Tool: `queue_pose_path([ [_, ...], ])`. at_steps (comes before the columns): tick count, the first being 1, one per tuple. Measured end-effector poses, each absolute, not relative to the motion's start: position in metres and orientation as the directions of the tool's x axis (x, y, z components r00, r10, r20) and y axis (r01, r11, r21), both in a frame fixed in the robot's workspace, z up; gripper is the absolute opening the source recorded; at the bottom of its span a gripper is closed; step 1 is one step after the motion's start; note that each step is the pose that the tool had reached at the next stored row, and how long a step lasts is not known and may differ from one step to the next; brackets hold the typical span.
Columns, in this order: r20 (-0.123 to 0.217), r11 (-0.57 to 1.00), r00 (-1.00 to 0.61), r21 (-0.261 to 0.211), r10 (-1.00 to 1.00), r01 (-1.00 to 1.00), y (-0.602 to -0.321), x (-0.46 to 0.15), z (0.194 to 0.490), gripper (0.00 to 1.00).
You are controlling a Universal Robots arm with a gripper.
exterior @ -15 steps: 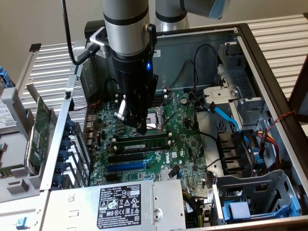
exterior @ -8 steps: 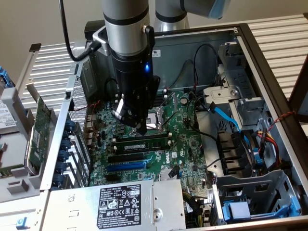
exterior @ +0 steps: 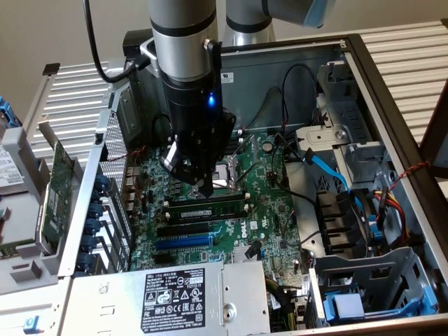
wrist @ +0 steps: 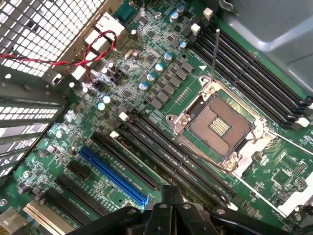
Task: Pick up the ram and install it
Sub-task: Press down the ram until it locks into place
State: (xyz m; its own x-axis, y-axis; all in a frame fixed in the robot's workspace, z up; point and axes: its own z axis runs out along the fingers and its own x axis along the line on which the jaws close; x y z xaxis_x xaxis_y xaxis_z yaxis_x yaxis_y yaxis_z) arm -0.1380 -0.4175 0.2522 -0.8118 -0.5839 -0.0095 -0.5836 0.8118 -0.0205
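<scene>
— Slatted metal surface is lying under an open computer case (exterior: 392, 91), and the green motherboard (exterior: 273, 210) is facing up inside it. Where is the arm standing?

— It is hanging over the middle of the board, with the fingers (exterior: 203, 187) pressed together just above the memory slots (exterior: 206, 208), beside the processor socket (wrist: 220, 126).

— And the ram?

— The ram (exterior: 210, 207) is lying along one of those slots, directly under the fingers (I cannot tell if they are touching it). A green expansion card (exterior: 57, 189) is leaning outside the case, on the exterior view's left.
</scene>
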Motion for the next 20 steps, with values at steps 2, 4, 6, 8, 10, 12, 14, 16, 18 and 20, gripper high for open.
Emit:
queue_pose_path([
  [2,-0.009,0.829,-0.829,-0.021,-0.559,-0.558,-0.4175,-0.138,0.2521,0.11],
  [4,-0.009,0.846,-0.846,-0.02,-0.534,-0.533,-0.4175,-0.138,0.2521,0.11],
  [6,-0.009,0.861,-0.861,-0.02,-0.509,-0.509,-0.4175,-0.138,0.2521,0.11],
  [8,-0.009,0.875,-0.875,-0.02,-0.483,-0.483,-0.4175,-0.138,0.252,0.11],
  [10,-0.009,0.889,-0.889,-0.02,-0.458,-0.457,-0.4175,-0.138,0.252,0.11],
  [12,-0.009,0.902,-0.902,-0.02,-0.431,-0.431,-0.4175,-0.138,0.2519,0.11],
  [14,-0.009,0.915,-0.915,-0.02,-0.404,-0.404,-0.4175,-0.138,0.2519,0.11],
  [16,-0.009,0.926,-0.926,-0.02,-0.378,-0.377,-0.4175,-0.138,0.2519,0.11],
  [18,-0.009,0.937,-0.937,-0.02,-0.349,-0.348,-0.4175,-0.1379,0.2518,0.11],
  [20,-0.009,0.947,-0.947,-0.02,-0.32,-0.32,-0.4175,-0.1379,0.2518,0.11],
])
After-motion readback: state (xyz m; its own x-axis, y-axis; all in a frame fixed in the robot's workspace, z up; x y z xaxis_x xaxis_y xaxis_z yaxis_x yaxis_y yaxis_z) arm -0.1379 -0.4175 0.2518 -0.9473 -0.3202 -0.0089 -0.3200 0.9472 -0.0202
